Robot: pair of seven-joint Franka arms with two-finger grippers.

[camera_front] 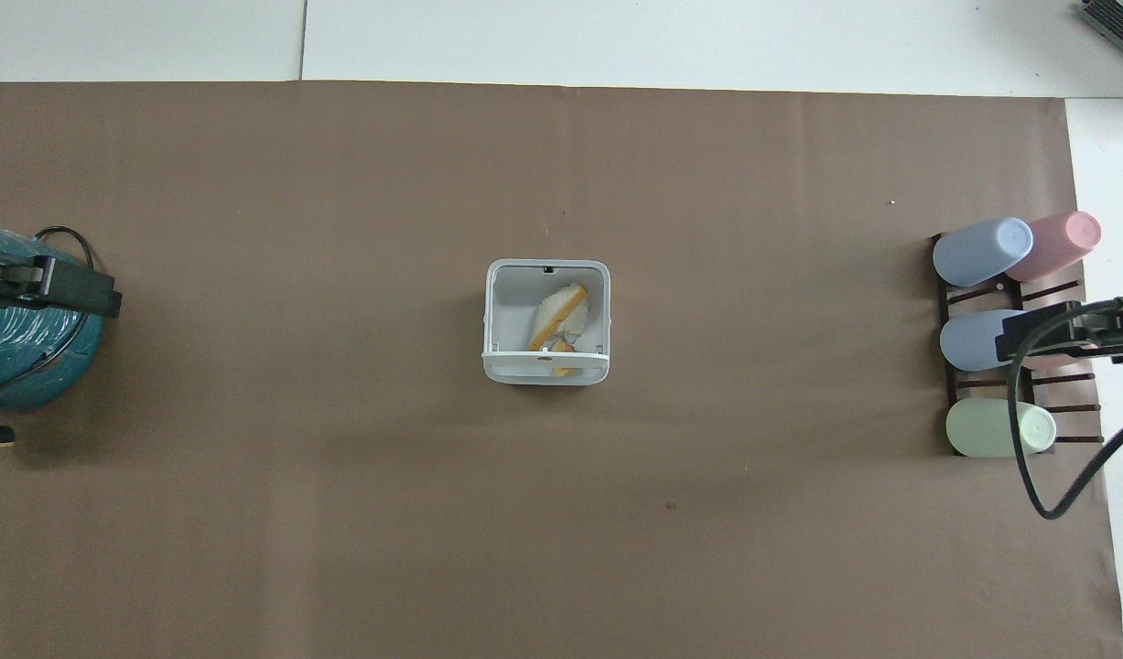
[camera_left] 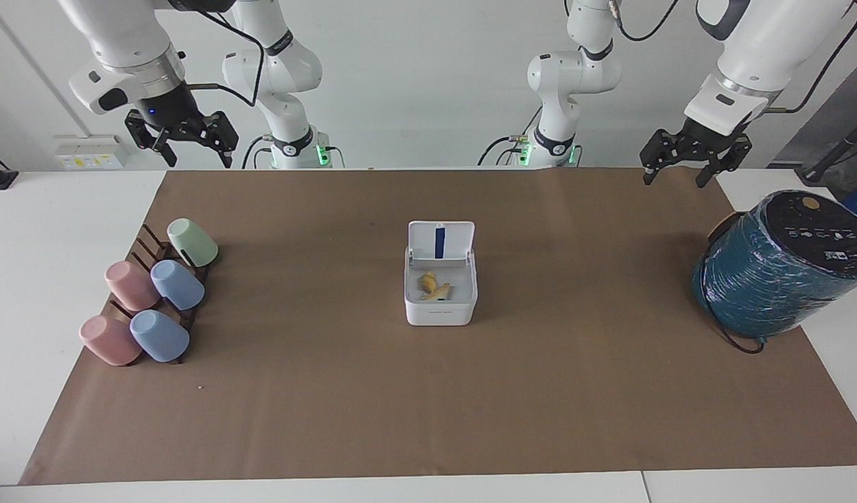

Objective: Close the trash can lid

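Observation:
The small white trash can [camera_left: 440, 307] stands in the middle of the brown mat, also seen from above in the overhead view [camera_front: 502, 316]. Its lid [camera_left: 441, 241] is open and stands upright on the edge nearer the robots, blue strip showing; from above it is edge-on [camera_front: 545, 359]. Yellowish scraps [camera_left: 431, 286] lie inside. My left gripper [camera_left: 676, 180] is open and raised near the teal cylinder, away from the can. My right gripper [camera_left: 198, 162] is open and raised over the cup rack's end of the table.
A large teal wrapped cylinder [camera_left: 777, 269] lies at the left arm's end of the table. A dark rack [camera_left: 149, 244] with several pastel cups [camera_left: 178, 284] sits at the right arm's end. The brown mat [camera_left: 428, 405] covers most of the table.

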